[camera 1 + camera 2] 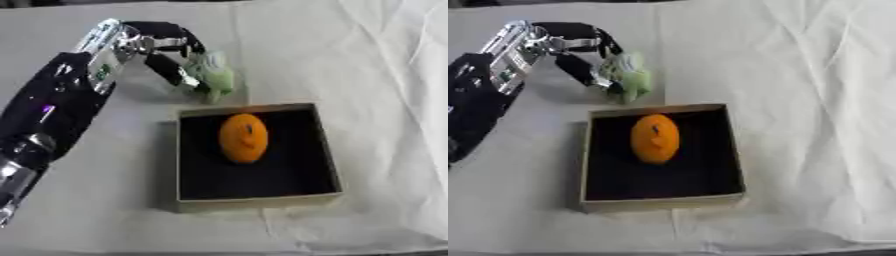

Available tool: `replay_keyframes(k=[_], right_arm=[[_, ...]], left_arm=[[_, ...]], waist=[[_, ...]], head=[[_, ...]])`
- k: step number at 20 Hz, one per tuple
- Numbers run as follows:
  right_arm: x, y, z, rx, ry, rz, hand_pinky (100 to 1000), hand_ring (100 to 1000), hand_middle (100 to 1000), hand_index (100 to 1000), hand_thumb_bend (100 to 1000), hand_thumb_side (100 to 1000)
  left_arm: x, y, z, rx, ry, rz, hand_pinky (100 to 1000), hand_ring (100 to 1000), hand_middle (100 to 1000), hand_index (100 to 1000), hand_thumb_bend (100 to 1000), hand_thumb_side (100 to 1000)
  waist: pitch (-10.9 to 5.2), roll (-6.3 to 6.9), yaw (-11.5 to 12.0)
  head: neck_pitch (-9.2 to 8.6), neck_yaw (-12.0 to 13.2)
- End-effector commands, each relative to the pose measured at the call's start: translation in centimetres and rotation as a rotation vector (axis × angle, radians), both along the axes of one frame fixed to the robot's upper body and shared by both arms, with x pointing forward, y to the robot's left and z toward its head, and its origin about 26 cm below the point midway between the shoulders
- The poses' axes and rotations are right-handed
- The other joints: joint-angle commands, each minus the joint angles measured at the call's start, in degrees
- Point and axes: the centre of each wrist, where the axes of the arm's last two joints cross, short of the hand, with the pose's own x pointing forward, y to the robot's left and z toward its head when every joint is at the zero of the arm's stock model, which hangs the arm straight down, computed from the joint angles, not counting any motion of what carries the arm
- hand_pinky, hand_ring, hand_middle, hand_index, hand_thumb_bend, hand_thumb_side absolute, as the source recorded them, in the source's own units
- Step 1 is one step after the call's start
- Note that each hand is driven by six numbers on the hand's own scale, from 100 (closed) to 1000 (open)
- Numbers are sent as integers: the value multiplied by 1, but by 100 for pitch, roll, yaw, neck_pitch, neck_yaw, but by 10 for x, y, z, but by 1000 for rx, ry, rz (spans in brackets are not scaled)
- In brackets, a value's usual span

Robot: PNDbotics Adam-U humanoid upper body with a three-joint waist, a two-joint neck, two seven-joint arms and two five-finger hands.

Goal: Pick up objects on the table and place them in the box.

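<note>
A shallow cardboard box (257, 201) with a black inside lies in the middle of the white cloth. An orange oval object (243, 137) rests inside it, near the centre. My left hand (171, 55) reaches in from the left, just beyond the box's far left corner, with its fingers and thumb curled round a pale green soft object (213, 75). The green object hangs a little above the cloth, next to the box's far edge and outside it. My right hand shows in neither view.
A wrinkled white cloth (376, 75) covers the whole table. My left arm (52, 115) runs along the left side of the box. Open cloth lies to the right of the box and behind it.
</note>
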Motion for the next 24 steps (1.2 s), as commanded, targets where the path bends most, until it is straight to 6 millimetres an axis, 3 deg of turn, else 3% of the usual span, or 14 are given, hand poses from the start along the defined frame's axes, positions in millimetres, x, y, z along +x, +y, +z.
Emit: replay_keyframes(k=[1, 7, 12, 16, 24], right_arm=[[-7, -2, 11, 16, -34, 4, 848, 878, 772, 816, 100, 822], [-8, -4, 10, 40, -28, 2, 848, 877, 769, 814, 100, 822], [-8, -8, 8, 55, -21, -5, 849, 878, 769, 814, 100, 823], [-9, -10, 7, 69, -16, -13, 850, 879, 769, 814, 100, 823], [-9, -14, 5, 84, -5, -24, 850, 879, 768, 813, 100, 823]], left_arm=[[2, 1, 6, 9, -29, 2, 792, 740, 746, 877, 590, 759], [4, 0, -6, 70, -88, 13, 733, 675, 650, 796, 511, 681], [5, 2, -14, 63, -115, 18, 664, 557, 558, 691, 110, 540], [3, 4, -2, -7, -117, 17, 647, 521, 540, 676, 100, 516], [-12, 2, 46, -109, -216, 10, 631, 488, 525, 664, 100, 474]], waist=[[-100, -10, -16], [-96, -6, -33], [-96, -10, -37], [-110, -7, -25], [-142, 1, 16]], head=[[-8, 18], [1, 32], [25, 36], [40, 40], [52, 19]])
